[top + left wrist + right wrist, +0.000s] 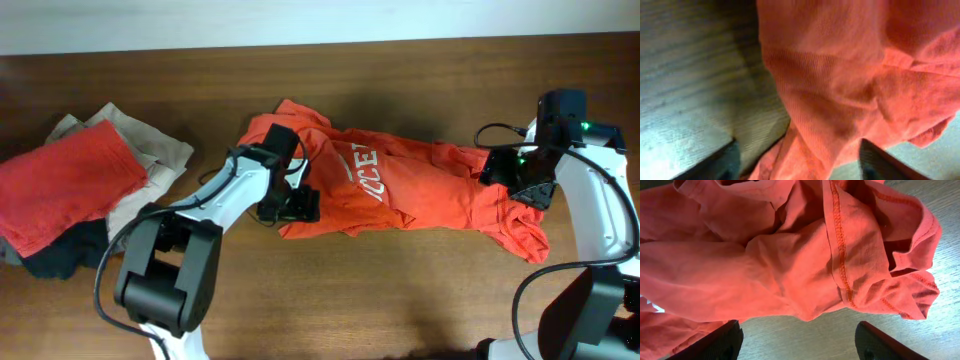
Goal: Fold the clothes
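**Crumpled tee, both grippers released**

T-shirt (400, 185) sprawls from table centre toward 3 o'clock — soft, light and floppy, so it likely bunches. Left gripper (797, 157) gapes at its 8 o'clock edge, right gripper (799, 335) gapes at its 3 o'clock end — pinch the stitched seams.

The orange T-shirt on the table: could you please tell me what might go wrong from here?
1. The T-shirt lies bunched, so the open left gripper may pinch several layers.
2. The open right gripper faces crumpled cloth and could catch only an edge, which may slip.
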Available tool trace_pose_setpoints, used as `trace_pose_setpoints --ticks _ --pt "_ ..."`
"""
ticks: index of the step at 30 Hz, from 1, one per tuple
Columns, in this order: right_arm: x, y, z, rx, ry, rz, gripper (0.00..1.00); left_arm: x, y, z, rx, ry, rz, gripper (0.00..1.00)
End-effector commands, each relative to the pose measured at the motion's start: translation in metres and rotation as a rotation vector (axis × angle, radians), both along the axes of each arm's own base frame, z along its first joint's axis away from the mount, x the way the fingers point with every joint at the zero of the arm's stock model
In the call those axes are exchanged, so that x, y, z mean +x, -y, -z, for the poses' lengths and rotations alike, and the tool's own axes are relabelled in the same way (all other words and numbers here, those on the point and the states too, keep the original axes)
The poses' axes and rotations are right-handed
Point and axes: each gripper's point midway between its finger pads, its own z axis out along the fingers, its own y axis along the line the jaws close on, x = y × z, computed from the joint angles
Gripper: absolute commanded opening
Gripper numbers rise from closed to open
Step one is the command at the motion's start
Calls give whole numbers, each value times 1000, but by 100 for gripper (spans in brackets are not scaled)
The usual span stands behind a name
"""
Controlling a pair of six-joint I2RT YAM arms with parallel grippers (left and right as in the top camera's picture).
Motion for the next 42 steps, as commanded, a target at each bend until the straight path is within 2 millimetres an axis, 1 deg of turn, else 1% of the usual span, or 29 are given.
trace_pose_setpoints --ticks 1,2,3,4,6,9,11,12,14,16,18,21,24,25,27,29,33,37,40,42 --pt "2 -2 -4 1 14 -13 77 -9 6 16 -10 -54 25 51" --pt "2 -2 -4 1 13 -13 77 -10 7 15 -20 -60 26 39" --pt "2 -2 -4 1 14 -14 77 -11 11 14 -40 -66 27 24" --pt "2 -2 -4 1 14 -13 77 -12 16 10 -70 -75 30 13" --pt "2 -2 -4 1 14 -14 77 -13 25 3 -129 -95 35 0" --pt "1 -2 -4 1 12 -14 77 -12 30 -16 -161 -116 31 1" --pt "1 -2 -4 1 8 -14 77 -5 30 -36 -165 -108 28 1" --pt "0 -1 -4 -2 5 -13 77 -1 30 -48 -169 -96 25 1" --pt "-1 -1 -3 -4 -1 -12 77 13 30 -79 -184 -43 17 1" --pt "-2 -1 -3 -3 -5 -12 81 29 25 -110 -179 31 4 0" --pt "-3 -1 -2 -3 -9 -12 82 45 14 -145 -156 123 -16 1" --pt "-5 -2 0 0 -17 -11 84 64 -7 -194 -100 262 -58 0" --pt "-10 -3 4 6 -35 -8 85 74 -28 -233 -59 368 -103 1" --pt "-13 -4 6 10 -47 -8 86 76 -34 -241 -48 390 -116 1" --pt "-19 -6 10 18 -77 -8 87 77 -45 -253 -20 421 -138 1" --pt "-26 -8 15 28 -105 -8 88 76 -51 -257 -3 430 -150 0" --pt "-40 -13 34 52 -155 16 89 74 -53 -256 8 423 -152 1" --pt "-54 -29 53 136 -187 12 89 77 -64 -254 66 439 -170 0" --pt "-64 -41 63 192 -212 7 87 77 -66 -254 81 440 -174 1" --pt "-71 -44 66 207 -231 -1 87 78 -68 -254 89 444 -176 1"
